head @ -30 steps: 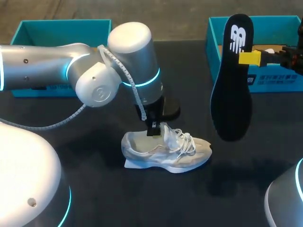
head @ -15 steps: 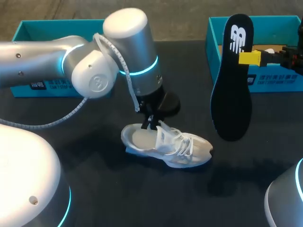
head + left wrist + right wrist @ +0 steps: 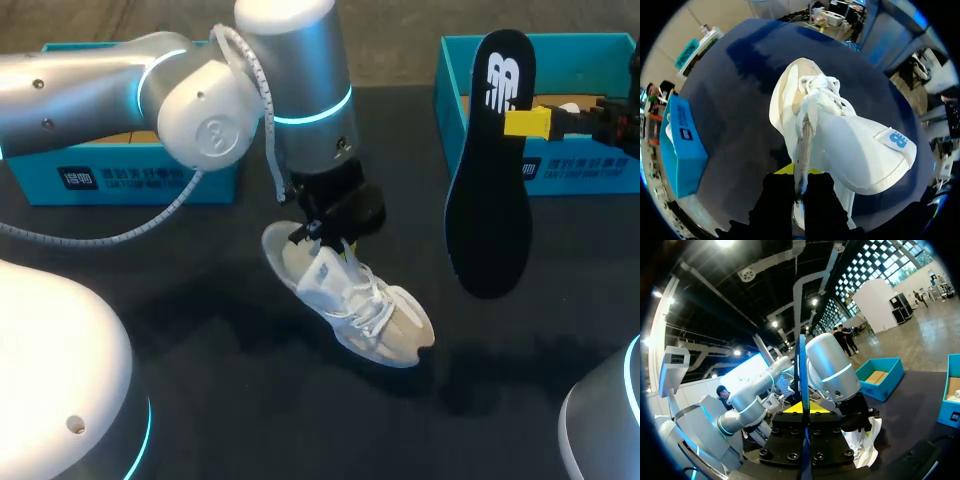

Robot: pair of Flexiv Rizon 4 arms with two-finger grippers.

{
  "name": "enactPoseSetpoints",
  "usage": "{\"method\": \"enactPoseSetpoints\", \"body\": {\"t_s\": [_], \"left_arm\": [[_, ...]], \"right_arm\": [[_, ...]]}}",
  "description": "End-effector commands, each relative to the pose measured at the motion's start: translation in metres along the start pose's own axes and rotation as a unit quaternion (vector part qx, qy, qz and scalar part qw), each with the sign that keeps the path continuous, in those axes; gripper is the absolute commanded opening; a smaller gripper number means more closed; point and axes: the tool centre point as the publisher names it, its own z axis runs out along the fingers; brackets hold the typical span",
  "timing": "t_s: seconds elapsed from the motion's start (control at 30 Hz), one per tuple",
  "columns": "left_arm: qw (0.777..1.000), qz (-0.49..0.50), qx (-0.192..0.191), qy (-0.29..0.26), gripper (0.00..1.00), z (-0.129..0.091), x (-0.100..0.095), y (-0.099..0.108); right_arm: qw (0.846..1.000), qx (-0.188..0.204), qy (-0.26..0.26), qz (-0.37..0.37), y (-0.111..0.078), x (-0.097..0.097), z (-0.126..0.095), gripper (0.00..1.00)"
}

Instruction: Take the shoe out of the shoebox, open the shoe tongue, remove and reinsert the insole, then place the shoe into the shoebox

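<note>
A white shoe (image 3: 350, 300) hangs tilted over the middle of the black table, heel up and toe low toward the right. My left gripper (image 3: 322, 240) is shut on the side edge of its opening. In the left wrist view that edge (image 3: 805, 135) runs straight out from between the fingers of the left gripper (image 3: 800, 182), with the shoe (image 3: 855, 150) and its laces ahead. The black insole (image 3: 490, 170) hangs upright in the air, with my right gripper (image 3: 530, 122) shut on its upper part. In the right wrist view the insole (image 3: 802, 365) shows edge-on in the right gripper (image 3: 804, 412), and the shoe (image 3: 865, 440) lies beyond it.
A teal shoebox (image 3: 600, 170) stands at the back right, just behind the insole. A second teal box (image 3: 120, 175) stands at the back left, behind my left arm (image 3: 200, 110). The back right box also shows off to one side of the left gripper.
My left arm has risen and turned, lifting the shoe by the side edge of its opening from flat on the table to a steep tilt, heel up. The right arm and insole have not moved.
</note>
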Motion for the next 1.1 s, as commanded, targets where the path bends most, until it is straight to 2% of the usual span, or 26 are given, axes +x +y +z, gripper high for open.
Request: {"method": "enactPoseSetpoints", "body": {"t_s": [0.03,0.33,0.5,0.87,1.1], "left_arm": [[0.996,0.089,-0.004,0.006,0.00,-0.007,0.003,0.007],[0.971,0.236,-0.031,0.038,0.00,-0.003,0.022,0.017],[0.960,0.274,-0.048,0.041,0.00,0.002,0.022,0.024],[0.948,0.312,-0.030,0.054,0.00,0.015,0.016,0.031],[0.939,0.337,-0.016,0.072,0.00,0.021,0.018,0.015]], "right_arm": [[1.000,0.001,0.000,0.001,0.000,-0.001,0.001,0.00],[1.000,0.001,0.000,0.001,0.000,-0.001,0.001,0.00],[1.000,0.001,0.000,0.001,0.000,-0.001,0.001,0.00],[1.000,0.001,0.000,0.001,0.000,-0.001,0.001,0.00],[1.000,0.001,0.000,0.001,0.000,-0.001,0.001,0.00]]}}
